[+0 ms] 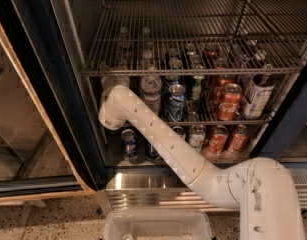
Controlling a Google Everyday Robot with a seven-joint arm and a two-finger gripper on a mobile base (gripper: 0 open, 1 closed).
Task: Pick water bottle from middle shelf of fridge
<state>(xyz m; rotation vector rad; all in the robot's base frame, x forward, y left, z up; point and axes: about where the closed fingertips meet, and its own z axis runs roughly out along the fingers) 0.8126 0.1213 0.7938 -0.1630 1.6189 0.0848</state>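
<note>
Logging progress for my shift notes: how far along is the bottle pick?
Done: the fridge stands open and the arm reaches inside. In hand: the gripper is at the left end of the middle shelf, beside the water bottle. Left: the bottle stands on the shelf, not lifted; grasping it and pulling it out remain.
</note>
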